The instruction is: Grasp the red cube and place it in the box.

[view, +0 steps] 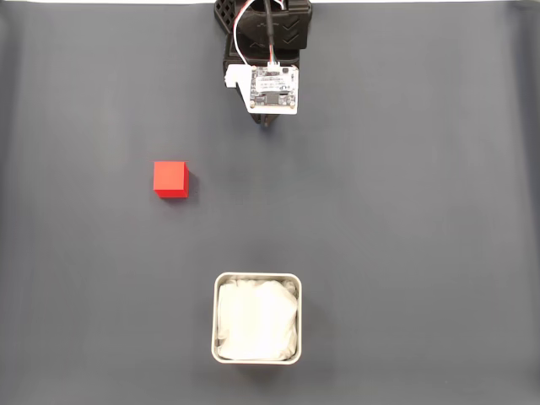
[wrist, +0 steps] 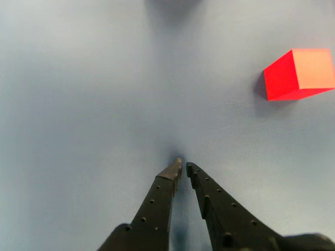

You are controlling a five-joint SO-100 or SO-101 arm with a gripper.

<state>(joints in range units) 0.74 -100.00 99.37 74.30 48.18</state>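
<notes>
A small red cube (view: 170,179) rests on the dark grey table, left of centre in the fixed view. In the wrist view the red cube (wrist: 299,74) sits at the upper right, well away from the fingers. The box (view: 217,353), square with a pale metallic rim and white wrinkled lining, stands near the bottom centre of the fixed view. My gripper (wrist: 183,166) points at bare table, its two black fingers nearly touching at the tips with nothing between them. In the fixed view the arm hangs at the top centre, and the gripper (view: 268,126) shows just below the white camera board.
A dark grey mat (view: 405,219) covers the whole table. The arm's base (view: 266,25) stands at the top edge.
</notes>
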